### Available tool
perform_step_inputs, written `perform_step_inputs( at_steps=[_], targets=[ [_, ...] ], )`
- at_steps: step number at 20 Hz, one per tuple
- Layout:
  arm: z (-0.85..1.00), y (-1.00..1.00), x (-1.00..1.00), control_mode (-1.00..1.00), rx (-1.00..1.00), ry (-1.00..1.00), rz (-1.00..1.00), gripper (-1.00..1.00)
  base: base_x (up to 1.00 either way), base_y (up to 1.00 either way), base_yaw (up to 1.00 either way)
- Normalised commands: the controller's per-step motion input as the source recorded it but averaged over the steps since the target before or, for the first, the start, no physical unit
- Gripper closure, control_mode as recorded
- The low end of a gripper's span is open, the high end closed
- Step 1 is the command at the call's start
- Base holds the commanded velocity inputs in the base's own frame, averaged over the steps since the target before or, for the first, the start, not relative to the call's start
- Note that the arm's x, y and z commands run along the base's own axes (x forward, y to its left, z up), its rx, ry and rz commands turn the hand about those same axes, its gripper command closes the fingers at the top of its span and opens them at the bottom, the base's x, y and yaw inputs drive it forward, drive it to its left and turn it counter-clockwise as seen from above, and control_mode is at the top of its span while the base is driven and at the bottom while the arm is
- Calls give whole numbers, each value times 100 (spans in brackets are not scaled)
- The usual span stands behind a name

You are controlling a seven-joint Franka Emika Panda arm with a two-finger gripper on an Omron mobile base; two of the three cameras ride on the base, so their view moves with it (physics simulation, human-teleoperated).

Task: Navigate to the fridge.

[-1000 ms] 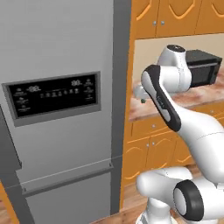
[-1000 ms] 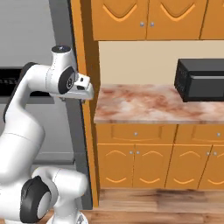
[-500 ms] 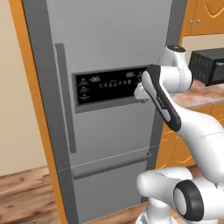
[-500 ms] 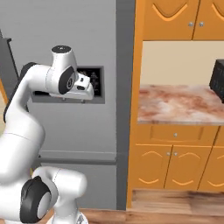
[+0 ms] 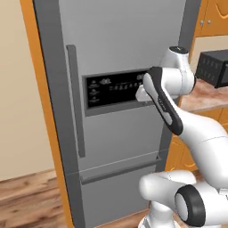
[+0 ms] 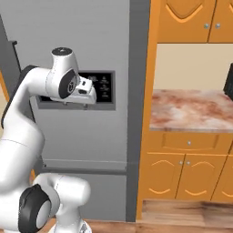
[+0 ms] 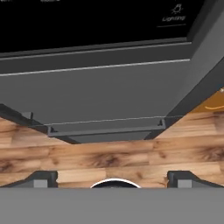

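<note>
The fridge (image 5: 116, 44) is a tall grey metallic appliance right in front of me, with a long vertical bar handle (image 5: 75, 102), a black display panel (image 5: 111, 87) and a horizontal drawer seam (image 5: 120, 171). It also stands in the right base view, fridge (image 6: 91, 45). My gripper (image 5: 141, 93) hangs just in front of the display panel (image 6: 105, 86), pointing down. In the hand view the gripper (image 7: 113, 177) is open, fingertips (image 7: 41, 177) wide apart with nothing between them, above the fridge front (image 7: 109, 92) and wood floor.
To the right run a marble counter (image 6: 191, 109), orange lower cabinets (image 6: 182, 182) and upper cabinets (image 6: 195, 20). A black microwave (image 5: 213, 67) sits on that counter. An orange side panel (image 5: 44, 111) and beige wall (image 5: 18, 111) flank the fridge's left. Wood floor (image 5: 26, 196) lies below.
Both base views have shifted: the fridge slid from the left toward the middle, the counter and microwave toward the right edge. The camera moved; the arm keeps its pose.
</note>
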Motion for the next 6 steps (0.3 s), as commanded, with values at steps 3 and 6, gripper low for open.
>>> perform_step_inputs(
  at_steps=[3, 6],
  targets=[
    [0, 0, 0, 100, 0, 0, 0, -100, 49, 23, 0],
    [0, 0, 0, 100, 0, 0, 0, -100, 3, 5, 0]
  ],
)
